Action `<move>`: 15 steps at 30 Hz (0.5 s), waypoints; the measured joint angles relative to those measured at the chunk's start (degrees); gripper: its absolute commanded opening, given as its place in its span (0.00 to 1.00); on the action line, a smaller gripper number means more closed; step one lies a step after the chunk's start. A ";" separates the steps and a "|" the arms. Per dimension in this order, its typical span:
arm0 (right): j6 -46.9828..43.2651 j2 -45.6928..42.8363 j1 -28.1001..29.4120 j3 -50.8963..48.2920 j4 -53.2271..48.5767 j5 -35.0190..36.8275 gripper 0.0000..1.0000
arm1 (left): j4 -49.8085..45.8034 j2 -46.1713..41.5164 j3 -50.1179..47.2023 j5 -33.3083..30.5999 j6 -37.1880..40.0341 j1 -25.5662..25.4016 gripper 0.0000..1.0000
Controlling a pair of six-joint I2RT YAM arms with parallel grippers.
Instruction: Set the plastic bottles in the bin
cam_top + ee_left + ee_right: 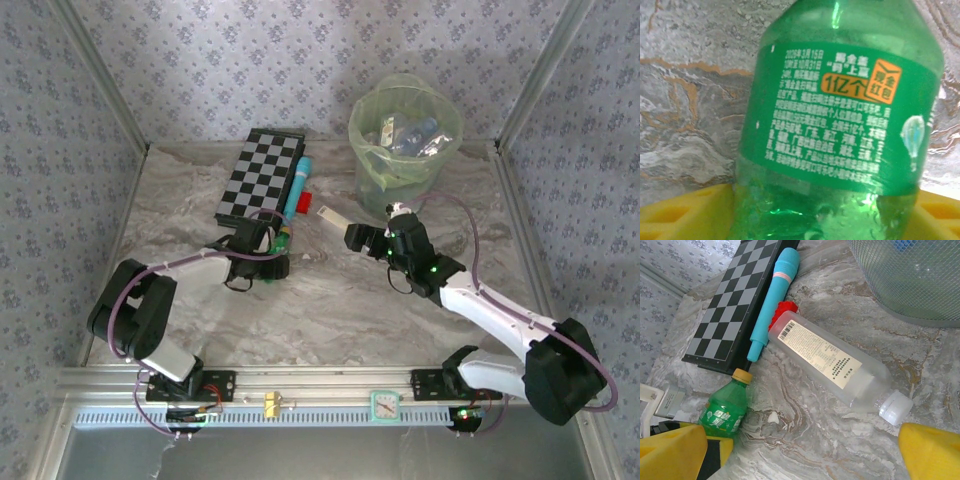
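Top external view shows several plastic bottles (408, 135) already lying inside the bin (372, 175) at upper right. As far as you can see, two are left on the marble table (330, 310): a green bottle (283, 240) left of centre and a clear bottle (328, 213) just above centre.

Your left gripper (272, 245) is at the green bottle. In the left wrist view, its yellow fingers (685, 212) stand on either side of the bottle's body, close against it. Whether they grip it yet, you cannot tell. Your right gripper (358, 238) hangs wide and empty just right of the clear bottle.

Room is tight above. The green bottle's cap sits near the checkerboard (725, 305) and the tip of the cyan tube (775, 300). The clear bottle's base appears to be right against the red block (785, 307). The lower middle of the table is bare. Judged from above, the clear bottle lies between the green bottle and the bin.
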 measured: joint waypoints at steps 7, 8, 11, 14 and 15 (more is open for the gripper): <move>1.22 2.05 0.13 0.20 0.15 -1.68 1.00 | 0.55 0.50 0.55 -0.63 0.96 -0.72 0.49; 1.49 2.32 0.22 0.20 0.24 -2.12 1.00 | 0.61 0.39 0.52 -0.59 1.03 -0.90 0.48; 2.45 3.08 0.22 0.20 1.20 -3.78 1.00 | 0.74 -1.57 -0.17 -0.46 1.49 -2.38 0.46; 3.63 4.15 0.31 0.20 4.15 -6.51 1.00 | 1.95 -5.86 -1.36 -0.42 2.08 -4.48 0.44; 4.13 4.68 0.37 0.20 5.42 -7.61 1.00 | 2.69 -7.74 -1.73 -0.31 2.21 -5.29 0.44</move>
